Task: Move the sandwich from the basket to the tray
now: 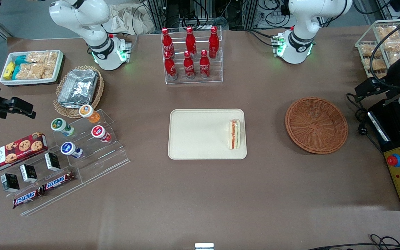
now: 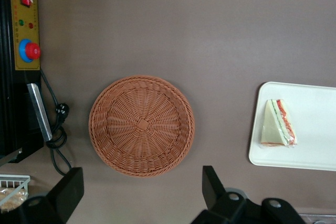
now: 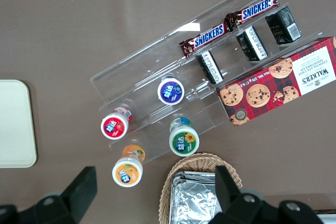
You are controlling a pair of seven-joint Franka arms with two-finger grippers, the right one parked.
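Open black fingers (image 2: 142, 198) hover above the round reddish-brown wicker basket (image 2: 141, 125); the triangular white-bread sandwich (image 2: 278, 123) already lies on the cream rectangular tray (image 2: 315, 156) beside that basket, so retreat straight upward.

Snacks, drinks and a control box spread over the brown tabletop (image 1: 221, 194).

The landmark is the clear rack of red cola bottles (image 1: 190, 52), six of them upright. Toward the parked arm's end from it sits a pale wicker basket of foil containers (image 1: 78, 88), and farther that way a white box of snack packets (image 1: 31, 66). Nearer the front camera than that wicker basket stands a clear stepped display (image 1: 82, 152) carrying four small tubs (image 3: 173, 92), a red cookie box (image 1: 14, 147), three small dark cartons (image 1: 29, 173) and two Snickers bars (image 1: 43, 189). Toward the working arm's end from the rack are a wire rack of bagged snacks (image 1: 384, 45) and a yellow control box with a red button (image 1: 399, 172).
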